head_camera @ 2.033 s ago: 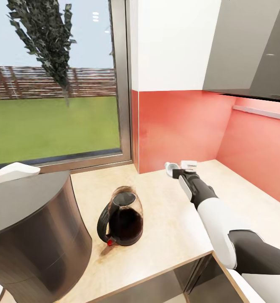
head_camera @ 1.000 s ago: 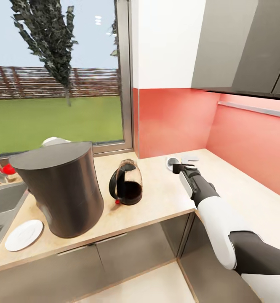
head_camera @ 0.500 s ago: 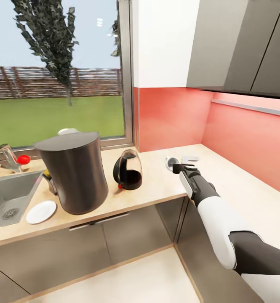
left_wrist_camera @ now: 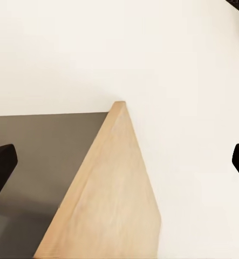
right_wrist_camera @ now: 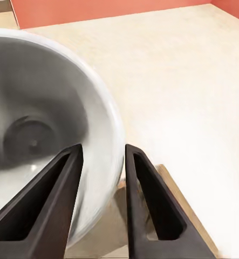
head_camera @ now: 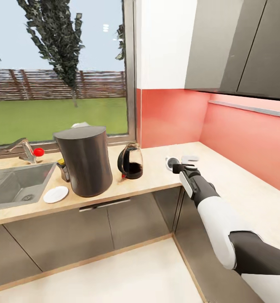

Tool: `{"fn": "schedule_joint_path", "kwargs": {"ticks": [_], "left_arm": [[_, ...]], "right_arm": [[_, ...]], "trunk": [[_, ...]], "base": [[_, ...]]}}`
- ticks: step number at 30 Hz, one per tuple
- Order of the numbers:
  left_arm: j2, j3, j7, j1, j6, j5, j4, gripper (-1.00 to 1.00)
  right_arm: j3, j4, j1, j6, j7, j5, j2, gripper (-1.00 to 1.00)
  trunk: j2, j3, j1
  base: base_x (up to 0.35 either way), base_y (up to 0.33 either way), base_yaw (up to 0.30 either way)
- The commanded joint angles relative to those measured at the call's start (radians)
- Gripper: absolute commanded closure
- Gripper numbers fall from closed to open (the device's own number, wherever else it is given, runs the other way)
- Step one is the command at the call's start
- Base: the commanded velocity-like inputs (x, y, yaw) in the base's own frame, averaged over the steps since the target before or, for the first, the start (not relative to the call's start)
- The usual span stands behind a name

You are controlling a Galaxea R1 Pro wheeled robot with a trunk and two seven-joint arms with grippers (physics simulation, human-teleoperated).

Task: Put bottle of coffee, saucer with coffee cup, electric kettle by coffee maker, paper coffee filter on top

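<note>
While the right end effector (head_camera: 182, 166) is clamped on the coffee cup's (right_wrist_camera: 49, 135) rim at frame center-right, the coffee maker (head_camera: 86, 160), kettle (head_camera: 130, 161) and saucer (head_camera: 55, 194) are seen on the desk (head_camera: 156, 182) center-left. Left end effector (left_wrist_camera: 119, 164): fingertips spread apart.

Red backsplash (head_camera: 173, 118), window (head_camera: 55, 71), wooden countertop (head_camera: 241, 185)

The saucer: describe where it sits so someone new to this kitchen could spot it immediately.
Find the sink under the window at the countertop's left end. Just right of its basin, by the front edge, a small flat white disc lies before the tall dark coffee maker: the saucer. It is the one low, white, round thing there; the glass kettle stands farther right.
</note>
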State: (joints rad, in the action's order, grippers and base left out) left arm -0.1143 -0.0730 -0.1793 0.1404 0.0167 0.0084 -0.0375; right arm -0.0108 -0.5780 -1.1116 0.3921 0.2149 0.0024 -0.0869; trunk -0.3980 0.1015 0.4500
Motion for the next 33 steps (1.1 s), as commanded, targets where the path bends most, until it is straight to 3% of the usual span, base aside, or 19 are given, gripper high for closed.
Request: {"fn": "schedule_joint_path", "kwargs": {"ticks": [1, 13, 33], "left_arm": [[0.000, -0.007, -0.001, 0.000, 0.002, 0.001, 0.001, -1.00], [-0.002, -0.008, -0.001, 0.001, 0.001, 0.001, 0.002, -1.00], [-0.005, -0.008, -0.001, 0.000, -0.001, 0.001, 0.003, -1.00]], "right_arm": [[-0.001, -0.001, -0.001, 0.005, 0.000, -0.001, 0.000, 1.00], [-0.001, -0.002, -0.001, 0.004, 0.001, -0.001, 0.000, 1.00], [-0.001, -0.001, -0.001, 0.005, 0.001, -0.001, 0.000, 1.00]], "trunk": [[-0.002, 0.000, 0.000], [-0.002, -0.013, 0.000], [-0.002, -0.014, 0.000]], "base": [[-0.337, -0.026, 0.096], [-0.337, -0.004, 0.143], [-0.281, -0.101, 0.005]]}}
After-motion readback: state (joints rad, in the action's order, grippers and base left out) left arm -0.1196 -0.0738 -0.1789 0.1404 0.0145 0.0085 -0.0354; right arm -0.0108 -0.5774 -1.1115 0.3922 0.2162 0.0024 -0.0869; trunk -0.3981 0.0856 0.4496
